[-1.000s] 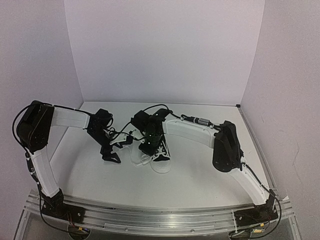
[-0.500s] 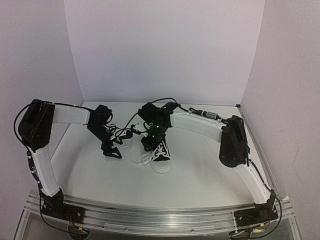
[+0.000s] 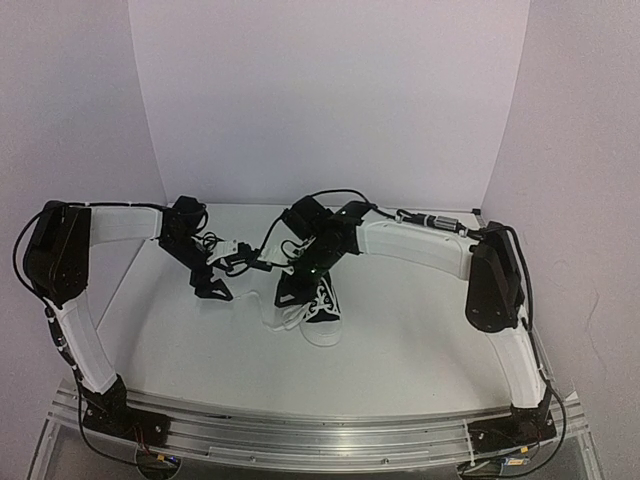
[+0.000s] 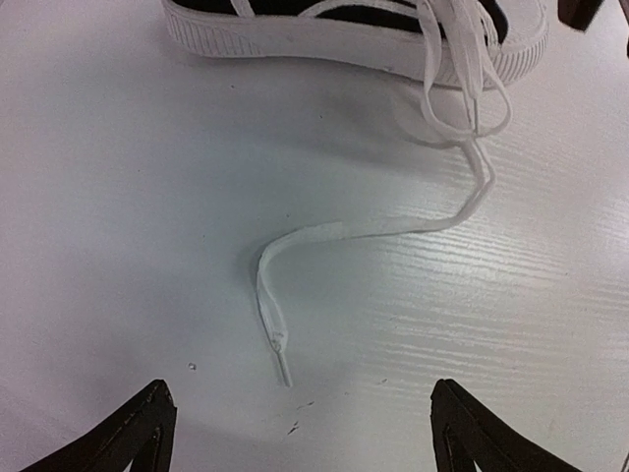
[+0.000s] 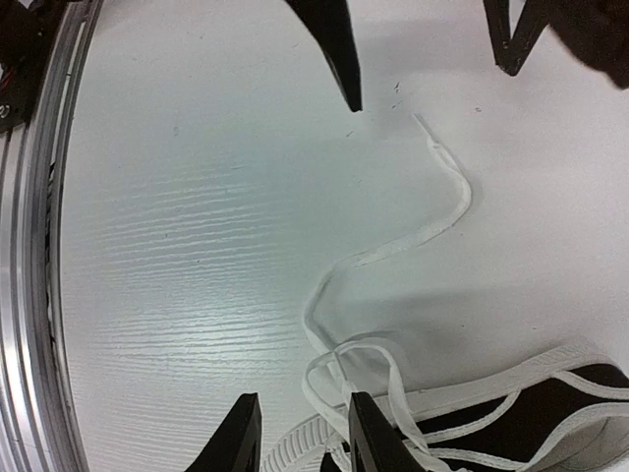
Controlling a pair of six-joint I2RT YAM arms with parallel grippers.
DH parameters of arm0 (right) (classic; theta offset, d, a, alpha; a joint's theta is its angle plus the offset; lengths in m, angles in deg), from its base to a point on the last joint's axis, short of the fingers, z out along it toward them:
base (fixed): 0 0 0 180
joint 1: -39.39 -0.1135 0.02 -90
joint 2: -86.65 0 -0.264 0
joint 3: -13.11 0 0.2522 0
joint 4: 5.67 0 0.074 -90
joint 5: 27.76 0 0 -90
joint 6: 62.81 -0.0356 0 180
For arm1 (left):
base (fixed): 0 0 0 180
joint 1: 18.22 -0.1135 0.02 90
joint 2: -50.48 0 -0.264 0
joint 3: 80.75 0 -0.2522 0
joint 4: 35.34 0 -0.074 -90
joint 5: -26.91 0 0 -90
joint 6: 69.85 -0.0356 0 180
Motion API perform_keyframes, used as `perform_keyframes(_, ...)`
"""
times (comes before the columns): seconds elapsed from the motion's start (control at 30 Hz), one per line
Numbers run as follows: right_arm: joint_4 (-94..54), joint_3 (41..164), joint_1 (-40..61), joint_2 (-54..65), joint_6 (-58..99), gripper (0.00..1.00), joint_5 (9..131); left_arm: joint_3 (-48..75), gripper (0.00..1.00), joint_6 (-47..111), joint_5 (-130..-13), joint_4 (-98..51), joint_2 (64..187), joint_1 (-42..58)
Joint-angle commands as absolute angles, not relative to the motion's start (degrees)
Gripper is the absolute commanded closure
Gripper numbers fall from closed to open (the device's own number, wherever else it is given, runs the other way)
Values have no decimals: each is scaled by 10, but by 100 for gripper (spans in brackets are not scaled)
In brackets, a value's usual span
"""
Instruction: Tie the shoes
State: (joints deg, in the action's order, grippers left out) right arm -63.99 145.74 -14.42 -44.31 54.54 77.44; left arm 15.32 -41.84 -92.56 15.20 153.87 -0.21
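The black sneaker with its white toe cap lies mid-table, toe toward the near edge. Its white sole runs along the top of the left wrist view; its black side shows at the right wrist view's lower right. One loose lace tail snakes over the table away from lace loops at the shoe's side. My left gripper is wide open and empty, left of the shoe, its jaws straddling the tail's tip. My right gripper hovers at the shoe's left side, jaws open just above the loops.
White backdrop walls close the table at the back and both sides. An aluminium rail runs along the near edge and shows in the right wrist view. The left gripper's fingers show at the top of the right wrist view.
My left gripper has moved left and farther back, away from the shoe. My right arm's elbow has swung right while its gripper stays at the shoe's left side.
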Motion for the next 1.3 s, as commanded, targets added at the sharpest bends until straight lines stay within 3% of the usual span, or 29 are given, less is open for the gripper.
perform_keyframes(0.0,-607,1495,-125,-428,487,69,781,163,11,-484,-845,135,1487,41)
perform_keyframes(0.17,-576,1477,-128,-415,439,68,788,166,11,-426,-833,134,1444,72)
perform_keyframes(0.37,-569,1415,-134,-381,591,64,830,177,11,-401,-862,132,1453,31)
perform_keyframes(0.67,-580,1380,-155,-412,780,65,780,192,12,-360,-868,97,1477,11)
perform_keyframes(1.27,-591,1424,-156,-496,829,69,671,204,12,-340,-877,100,1484,8)
